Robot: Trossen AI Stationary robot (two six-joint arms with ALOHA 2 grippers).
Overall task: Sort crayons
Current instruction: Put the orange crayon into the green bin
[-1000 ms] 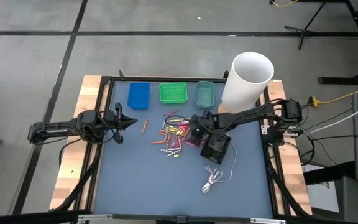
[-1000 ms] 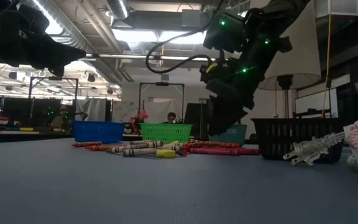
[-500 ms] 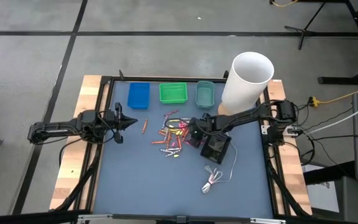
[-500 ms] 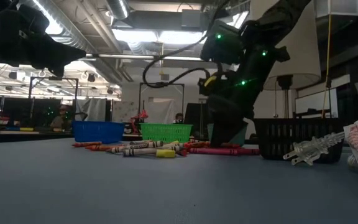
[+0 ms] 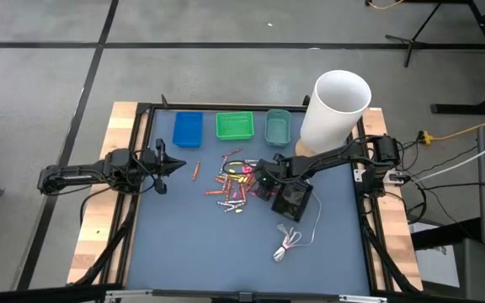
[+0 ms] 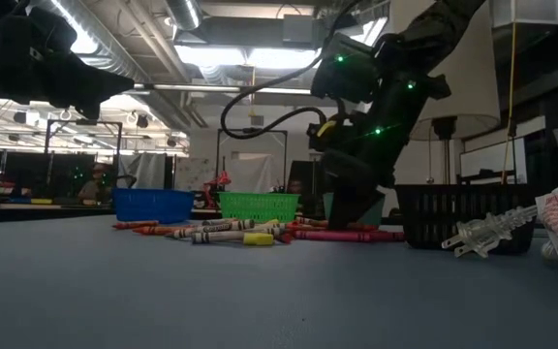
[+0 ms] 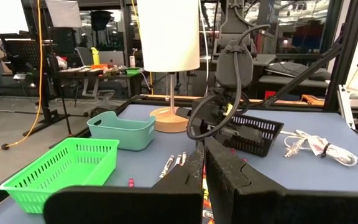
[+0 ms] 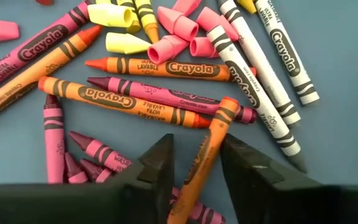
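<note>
The crayons (image 5: 232,181) lie in a loose heap on the blue mat, mid-table; in the right wrist view they are pink, orange, yellow, white and purple. One more crayon (image 5: 196,171) lies apart to the left. My right gripper (image 8: 197,158) is low over the heap's right part, pointing steeply down and open. Its fingers stand on either side of an orange crayon (image 8: 211,138) that lies flat on the mat and on other crayons; small gaps show on both sides. My left gripper (image 5: 179,163) waits shut at the table's left, held level.
Blue (image 5: 188,129), green (image 5: 235,125) and teal (image 5: 278,127) trays stand in a row along the far edge. A black basket (image 5: 293,199) sits just right of the heap, a coiled white cable (image 5: 289,244) nearer, and a white lamp shade (image 5: 335,108) at the far right.
My right gripper has sunk toward the crayon heap, coming down close over the mat. The crayons have stayed where they lay.
</note>
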